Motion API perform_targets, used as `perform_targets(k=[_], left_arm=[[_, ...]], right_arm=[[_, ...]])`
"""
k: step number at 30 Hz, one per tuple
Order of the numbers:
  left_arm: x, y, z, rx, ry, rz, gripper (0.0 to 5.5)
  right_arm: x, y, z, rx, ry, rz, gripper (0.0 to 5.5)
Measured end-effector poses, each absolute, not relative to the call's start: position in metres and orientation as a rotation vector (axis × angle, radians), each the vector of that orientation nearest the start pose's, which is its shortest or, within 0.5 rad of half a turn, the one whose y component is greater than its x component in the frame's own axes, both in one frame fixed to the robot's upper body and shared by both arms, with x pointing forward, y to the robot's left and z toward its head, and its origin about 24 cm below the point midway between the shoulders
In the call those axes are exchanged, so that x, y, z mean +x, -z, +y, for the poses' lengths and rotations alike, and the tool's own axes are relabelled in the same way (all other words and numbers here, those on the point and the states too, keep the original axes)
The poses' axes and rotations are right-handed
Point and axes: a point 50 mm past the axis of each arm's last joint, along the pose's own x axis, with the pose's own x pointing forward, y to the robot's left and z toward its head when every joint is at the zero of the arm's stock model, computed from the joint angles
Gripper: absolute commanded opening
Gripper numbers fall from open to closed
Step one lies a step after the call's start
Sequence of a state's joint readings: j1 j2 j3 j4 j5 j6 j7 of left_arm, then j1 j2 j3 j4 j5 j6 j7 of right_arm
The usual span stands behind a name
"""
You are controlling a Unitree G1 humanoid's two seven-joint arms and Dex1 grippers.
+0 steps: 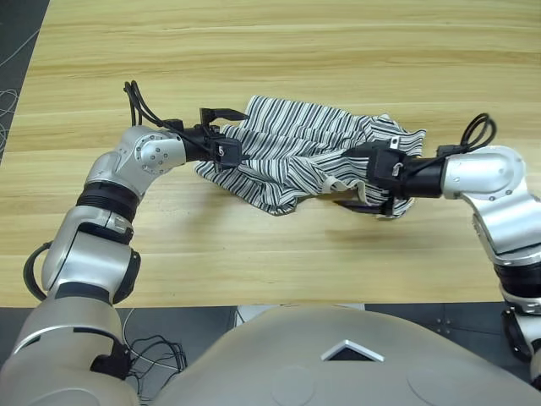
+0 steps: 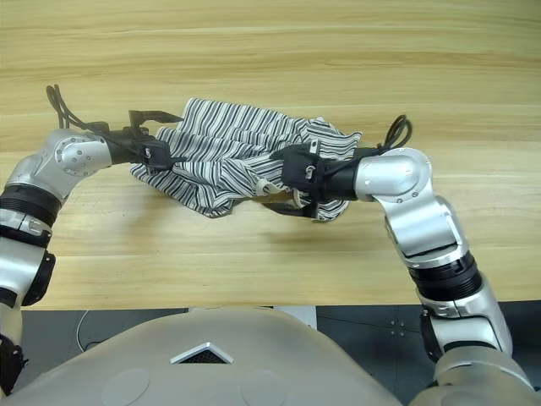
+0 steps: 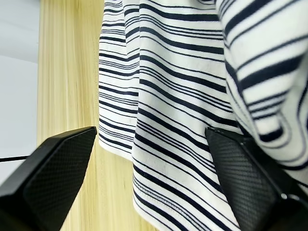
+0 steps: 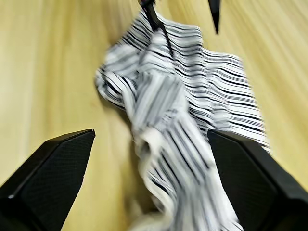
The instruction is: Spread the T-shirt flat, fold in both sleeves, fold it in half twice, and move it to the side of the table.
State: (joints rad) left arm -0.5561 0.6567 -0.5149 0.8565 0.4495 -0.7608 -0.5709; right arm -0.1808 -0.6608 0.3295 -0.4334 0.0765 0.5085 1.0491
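Shirt: crumpled black-and-white striped T-shirt (image 1: 296,156) lying long-axis left-right on pale wooden table (image 1: 254,42).
Left gripper (image 1: 221,135): fingers gaping, straddling cloth.
Right gripper (image 1: 359,184): fingers gaping, straddling cloth.

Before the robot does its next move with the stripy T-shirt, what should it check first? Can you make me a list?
1. T-shirt spread flat: not ok, it lies crumpled in a heap.
2. Left gripper open with cloth between its fingers: ok.
3. Right gripper open with cloth between its fingers: ok.
4. Whole T-shirt lying on the table: ok.
5. Where the sleeves are: cannot tell, the folds hide them.
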Motion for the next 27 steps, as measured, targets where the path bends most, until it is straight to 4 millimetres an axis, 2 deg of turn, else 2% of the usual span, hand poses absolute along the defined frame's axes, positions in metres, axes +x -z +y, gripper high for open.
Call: perform_targets(k=[2,4,8,9,12,15,25,27], left_arm=[[0.296,-0.027,0.204,1.238,1.169,0.093,4.24],[0.296,-0.027,0.204,1.238,1.169,0.093,4.22],[0.296,-0.027,0.204,1.238,1.170,0.093,4.22],[0.296,-0.027,0.204,1.238,1.170,0.093,4.22],[0.296,-0.027,0.204,1.237,1.170,0.092,4.22],[0.295,-0.027,0.205,1.234,1.169,0.091,4.22],[0.294,-0.027,0.206,1.228,1.165,0.090,4.22],[0.295,-0.027,0.206,1.228,1.164,0.091,4.22]], right_arm=[[0.223,-0.093,-0.128,-0.551,-1.315,0.368,4.32],[0.226,-0.083,-0.127,-0.538,-1.284,0.392,4.02],[0.238,-0.070,-0.127,-0.534,-1.225,0.411,3.19],[0.241,-0.067,-0.127,-0.533,-1.210,0.414,3.12],[0.248,-0.057,-0.129,-0.515,-1.186,0.436,2.38],[0.249,-0.050,-0.128,-0.501,-1.183,0.450,1.86],[0.243,-0.051,-0.120,-0.475,-1.227,0.435,0.14],[0.239,-0.052,-0.118,-0.467,-1.242,0.432,0.12]])
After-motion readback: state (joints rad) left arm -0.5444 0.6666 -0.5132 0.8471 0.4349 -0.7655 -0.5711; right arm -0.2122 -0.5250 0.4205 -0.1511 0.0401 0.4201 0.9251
